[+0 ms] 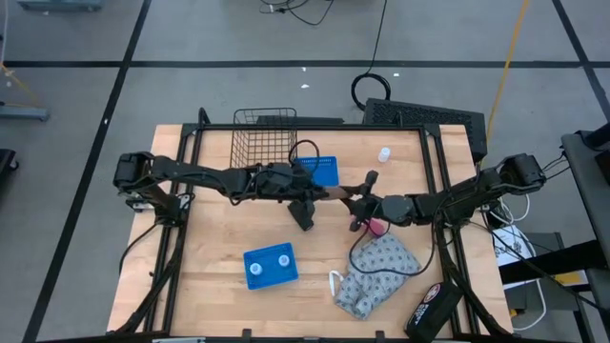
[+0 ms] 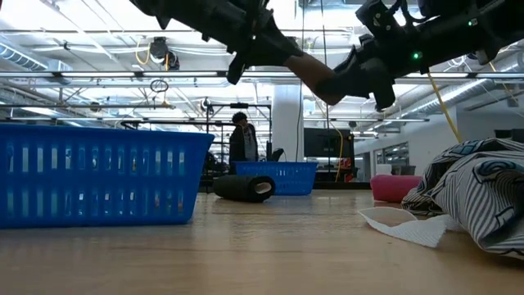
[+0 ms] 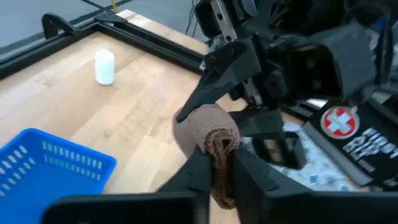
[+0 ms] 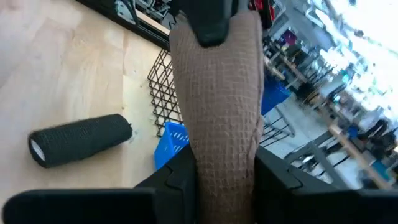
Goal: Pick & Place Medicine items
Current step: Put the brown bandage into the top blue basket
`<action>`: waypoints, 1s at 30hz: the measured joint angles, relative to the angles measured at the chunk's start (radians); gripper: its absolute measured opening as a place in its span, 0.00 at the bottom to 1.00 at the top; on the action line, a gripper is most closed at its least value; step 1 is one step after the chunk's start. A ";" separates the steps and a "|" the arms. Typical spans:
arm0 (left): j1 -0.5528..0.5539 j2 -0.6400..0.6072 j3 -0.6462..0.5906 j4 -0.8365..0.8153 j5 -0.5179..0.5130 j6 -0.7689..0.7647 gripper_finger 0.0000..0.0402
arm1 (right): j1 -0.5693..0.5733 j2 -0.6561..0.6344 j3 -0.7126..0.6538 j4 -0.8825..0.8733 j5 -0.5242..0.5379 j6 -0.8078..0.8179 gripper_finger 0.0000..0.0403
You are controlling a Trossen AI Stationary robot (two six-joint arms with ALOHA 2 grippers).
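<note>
Above the bench (image 1: 219, 238), the left tool (image 3: 219, 163) and the right tool (image 4: 225, 168) both clamp one brown bandage roll (image 1: 335, 195), apparently mid-air. One white bottle (image 1: 384, 154) stands well apart.

Even overhead light, soft wrist views

The high view is evenly lit, with faint shadows under the arms on the table (image 1: 219, 238). In the low view, ceiling lights (image 2: 98, 20) glare white and the arms show as dark shapes. The brown roll (image 4: 217, 93) fills the middle of the right wrist view, its weave clear; windows (image 4: 367, 25) behind it blow out.
</note>
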 joint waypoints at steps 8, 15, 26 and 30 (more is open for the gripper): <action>0.025 -0.119 -0.038 -0.029 -0.069 0.186 0.06 | 0.008 -0.120 0.004 -0.098 0.071 0.271 0.37; 0.110 -0.155 -0.213 0.139 -0.003 0.226 0.05 | 0.008 -0.216 -0.013 -0.179 0.039 0.327 0.42; 0.240 -0.146 -0.365 0.292 0.025 -0.015 0.05 | -0.008 -0.214 -0.050 -0.105 0.038 0.320 0.41; 0.234 -0.132 -0.357 0.279 0.032 -0.043 0.05 | -0.020 -0.214 -0.050 -0.102 0.036 0.320 0.41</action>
